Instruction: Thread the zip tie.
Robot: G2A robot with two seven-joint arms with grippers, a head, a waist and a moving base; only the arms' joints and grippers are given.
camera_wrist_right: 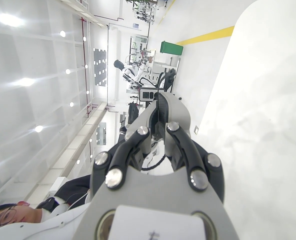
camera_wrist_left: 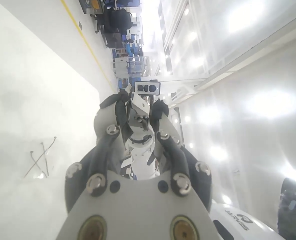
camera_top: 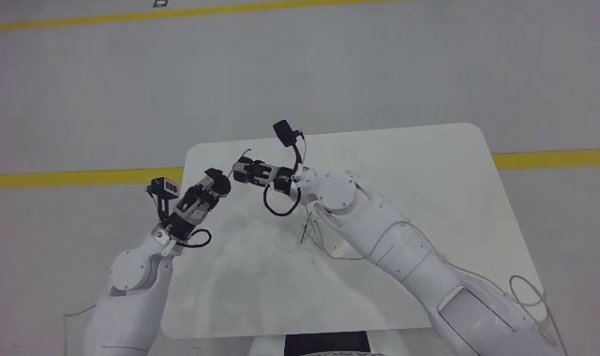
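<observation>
My right gripper [camera_wrist_right: 160,101] is shut on a thin black zip tie [camera_wrist_right: 158,93], which runs between its pressed fingers and pokes out past the tips. In the top view this gripper [camera_top: 242,172] hangs over the white table's [camera_top: 422,169] back left part, with the zip tie [camera_top: 246,155] sticking up from it. My left gripper [camera_wrist_left: 139,103] faces it tip to tip and is open, its black-padded fingers [camera_wrist_left: 119,112] spread on either side of the right gripper. From above the left gripper [camera_top: 222,181] sits just left of the right one.
Several spare zip ties [camera_top: 308,227] lie crossed on the table near the right arm's elbow, also seen from the left wrist as spare ties [camera_wrist_left: 41,156]. The table's left edge is close to both grippers. A yellow floor line [camera_top: 75,178] runs beyond it.
</observation>
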